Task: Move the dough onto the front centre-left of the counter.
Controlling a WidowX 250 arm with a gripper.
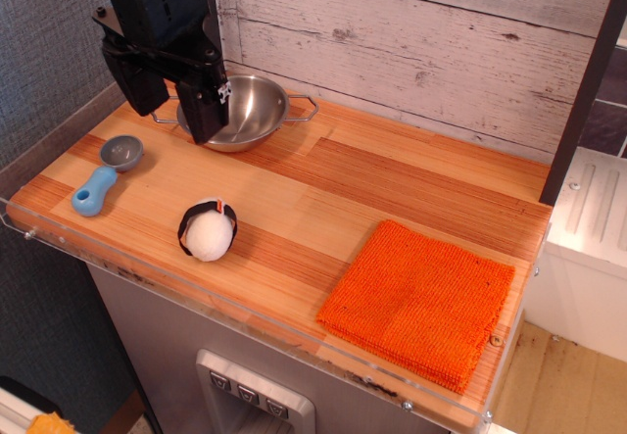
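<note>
The dough [207,231], a small white ball wrapped by a black band, rests on the wooden counter [323,194] near its front edge, left of centre. My gripper [173,113] hangs well above the counter at the back left, in front of the steel bowl. Its two black fingers [205,111] stand apart with nothing between them. It is clear of the dough, up and behind it.
A steel bowl [250,111] with wire handles stands at the back left against the plank wall. A blue and grey scoop [106,173] lies at the left end. A square orange woven cloth [421,302] lies at the front right. Clear acrylic [147,282] edges the counter.
</note>
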